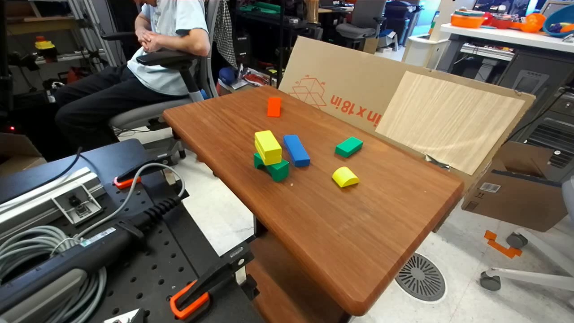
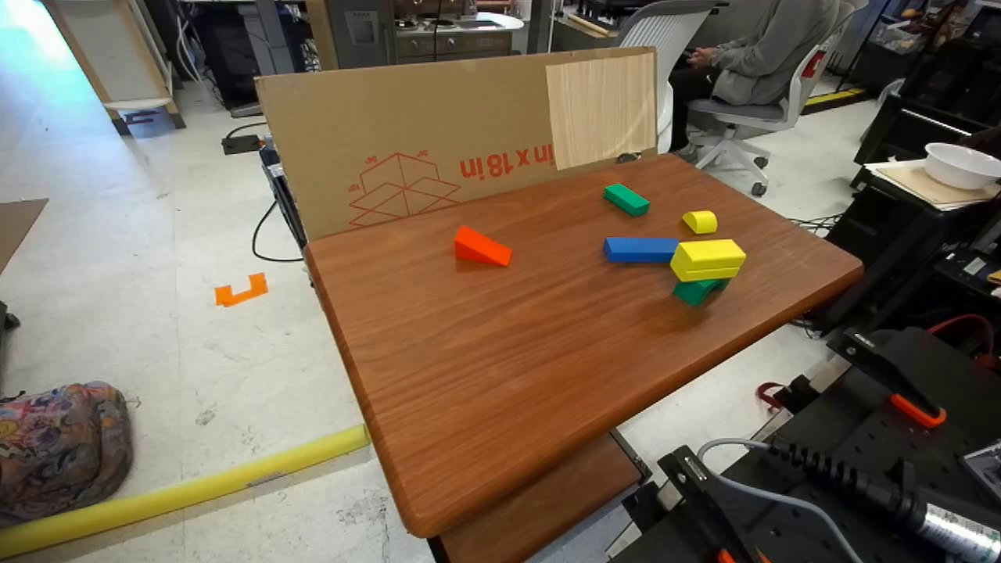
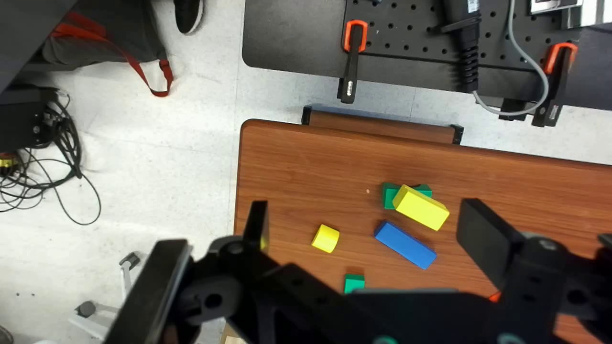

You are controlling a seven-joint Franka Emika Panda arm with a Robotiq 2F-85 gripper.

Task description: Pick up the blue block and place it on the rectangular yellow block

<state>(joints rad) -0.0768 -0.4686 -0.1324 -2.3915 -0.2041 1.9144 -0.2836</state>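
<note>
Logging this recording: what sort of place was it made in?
Probably a research lab or workshop, though nothing names it. A black board drilled with rows of holes, coiled grey cable and an office chair point that way.

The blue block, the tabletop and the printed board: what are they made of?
Blue block: perhaps painted wood or plastic; smooth, even colour, no grain showing.
Tabletop: wood or wood-look laminate, satin, with streaky brown grain.
Printed board: likely cardboard; matte, plain brown, red lettering.

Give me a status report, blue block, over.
Claw open, empty. Blue block flat on wooden table, ungrasped. Rectangular yellow block, atop green arch block, close beside; might crowd the approach.
</note>
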